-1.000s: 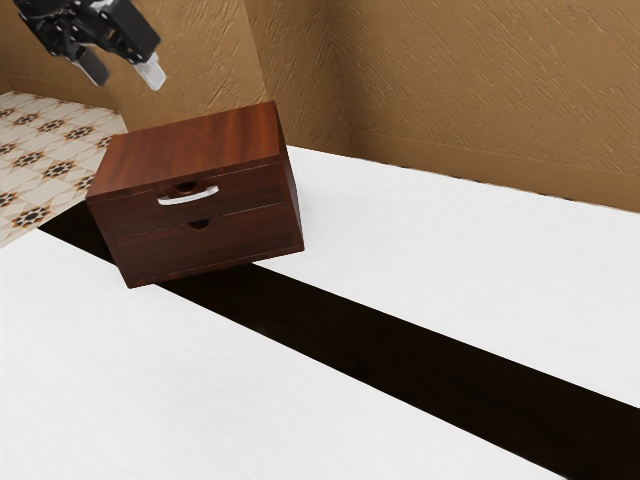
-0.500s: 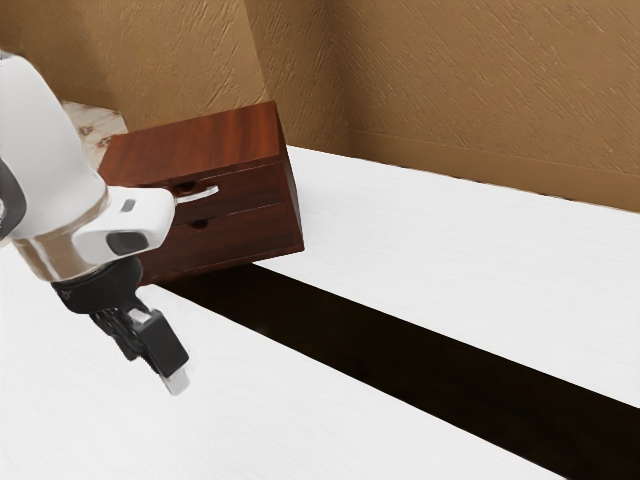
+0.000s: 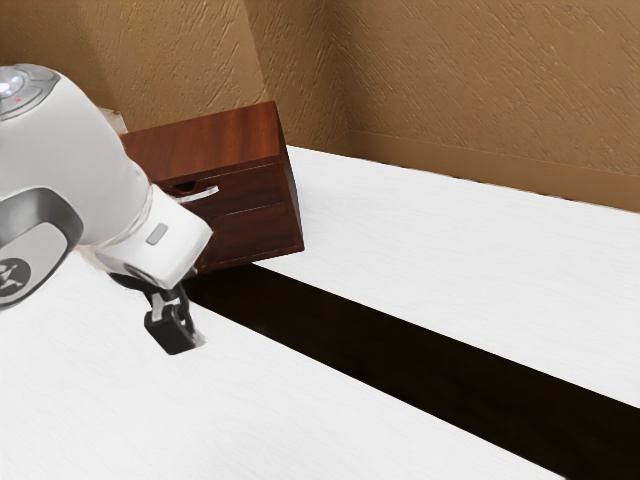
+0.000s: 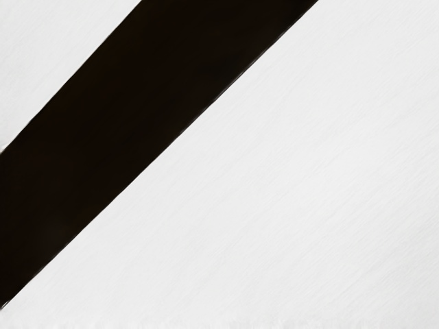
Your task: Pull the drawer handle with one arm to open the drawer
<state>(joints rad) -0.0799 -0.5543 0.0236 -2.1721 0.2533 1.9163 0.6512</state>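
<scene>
Edging closer to the cabinet than before, the gripper (image 3: 176, 330) hangs low over the table (image 3: 450, 230), its spread impossible to tell, while the drawer handle (image 3: 202, 193) sits above and beyond it, untouched, likely to allow a level approach.

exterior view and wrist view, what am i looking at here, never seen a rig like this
The big white shape is a simulated robot arm, seen from a camera at its side. At its tip is the black pincer, low over a white table crossed by a dark strip. Near it stands a small brown cabinet; the pale handle on its upper drawer is what the arm should pull. The pincer is apart from it, and I see nothing held. The other picture comes from a camera on the arm's hand, looking down at the table and strip.
</scene>
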